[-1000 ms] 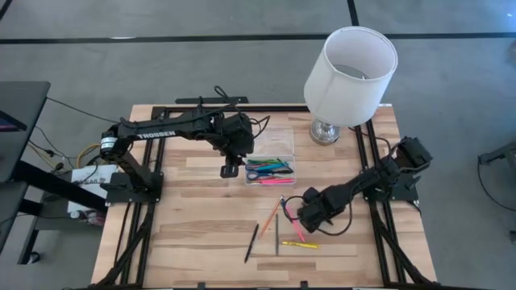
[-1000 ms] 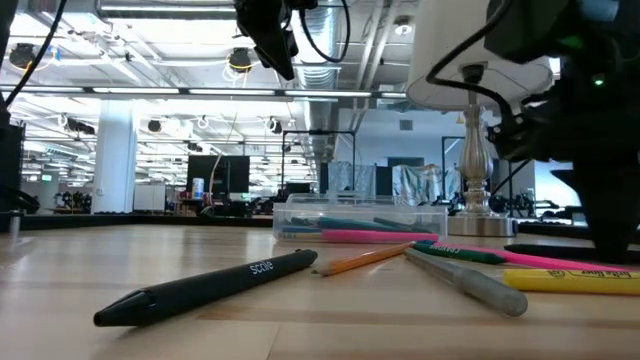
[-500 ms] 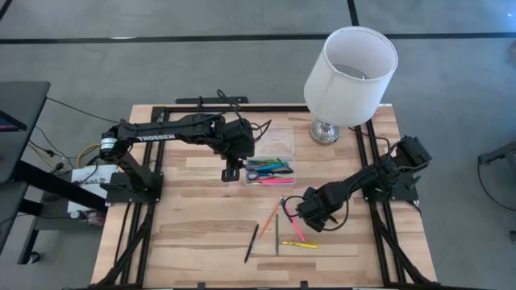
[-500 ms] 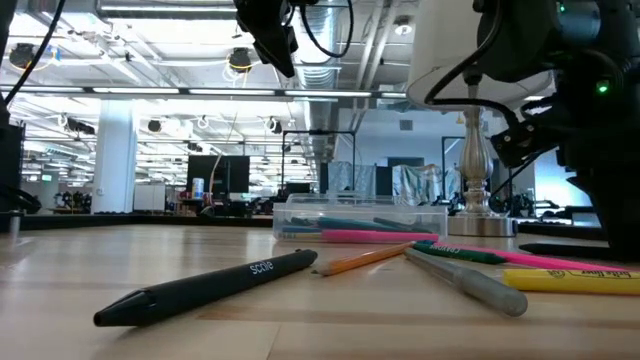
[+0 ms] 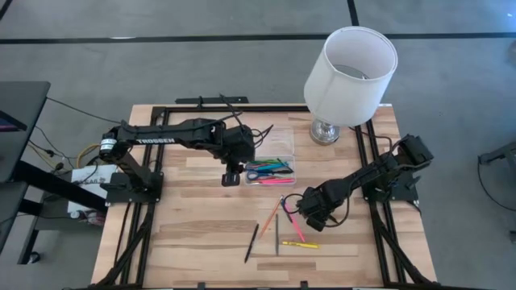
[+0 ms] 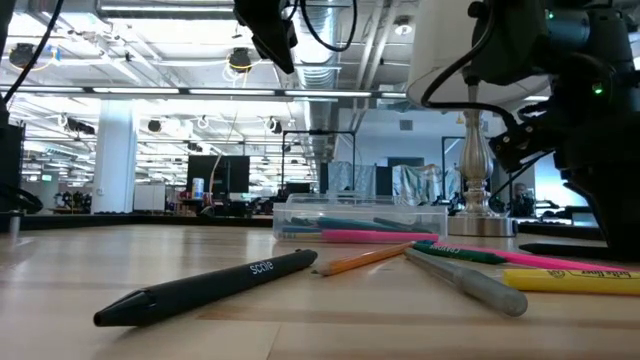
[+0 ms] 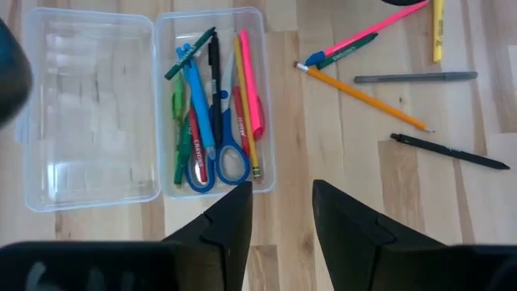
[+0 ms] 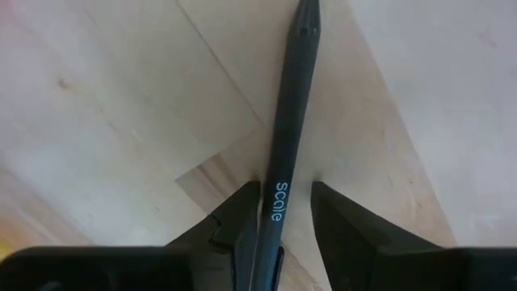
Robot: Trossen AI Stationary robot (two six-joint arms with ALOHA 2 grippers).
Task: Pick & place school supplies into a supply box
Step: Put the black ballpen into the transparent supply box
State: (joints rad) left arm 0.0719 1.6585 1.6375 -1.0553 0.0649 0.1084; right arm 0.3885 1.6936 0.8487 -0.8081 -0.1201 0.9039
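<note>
Nearest you, several loose supplies (image 5: 278, 229) wait on the desk (image 5: 193, 225), and over the last second the right end effector (image 8: 284, 190) has edged in low among them. Its fingers stand either side of a dark pen (image 8: 287, 121); a gap shows on one side, so they do not grip it. Farther back, the left end effector (image 7: 283, 190) has drifted slightly, fingers apart and empty, above the desk just beside the supply box (image 7: 268, 105), which is already part-filled.
</note>
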